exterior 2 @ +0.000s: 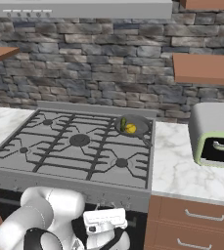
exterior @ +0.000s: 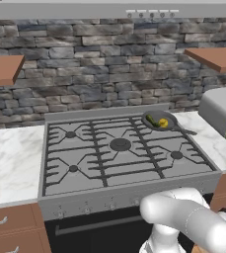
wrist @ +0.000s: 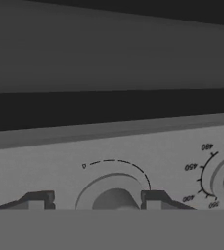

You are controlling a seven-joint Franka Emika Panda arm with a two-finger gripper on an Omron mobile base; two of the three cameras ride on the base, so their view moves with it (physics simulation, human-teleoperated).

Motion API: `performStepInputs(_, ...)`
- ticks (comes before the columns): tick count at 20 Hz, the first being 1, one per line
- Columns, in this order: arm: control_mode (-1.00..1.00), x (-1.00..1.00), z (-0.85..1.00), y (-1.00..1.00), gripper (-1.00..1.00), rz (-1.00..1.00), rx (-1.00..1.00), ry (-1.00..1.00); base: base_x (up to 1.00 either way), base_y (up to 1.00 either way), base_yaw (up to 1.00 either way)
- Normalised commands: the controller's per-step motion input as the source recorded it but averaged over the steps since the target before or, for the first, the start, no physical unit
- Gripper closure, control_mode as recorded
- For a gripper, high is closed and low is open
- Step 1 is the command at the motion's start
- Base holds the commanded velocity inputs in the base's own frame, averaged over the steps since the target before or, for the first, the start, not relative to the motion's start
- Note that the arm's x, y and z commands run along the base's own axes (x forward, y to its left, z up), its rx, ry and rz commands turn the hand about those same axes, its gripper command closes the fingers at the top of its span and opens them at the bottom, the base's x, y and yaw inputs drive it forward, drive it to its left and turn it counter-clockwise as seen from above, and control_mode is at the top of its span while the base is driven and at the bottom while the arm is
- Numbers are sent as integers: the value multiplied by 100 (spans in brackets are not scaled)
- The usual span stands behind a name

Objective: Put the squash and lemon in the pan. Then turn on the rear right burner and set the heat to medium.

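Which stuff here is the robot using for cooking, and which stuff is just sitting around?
Using: pan holding lemon and squash; rear right burner beneath it; stove knob, straddled by the gripper.

Just sitting: toaster oven, wall shelves, range hood.

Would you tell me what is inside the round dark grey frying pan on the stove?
The round dark grey frying pan holds the bright yellow lemon and the dark green squash, side by side. The pan floor around them is bare.
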Motion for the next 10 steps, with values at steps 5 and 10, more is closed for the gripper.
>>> performStepInputs(5,-100,5,8,2,100,0,1,0,0,0,0)
performStepInputs(10,-100,1,4,12,100,0,0,-1,0,0,0)
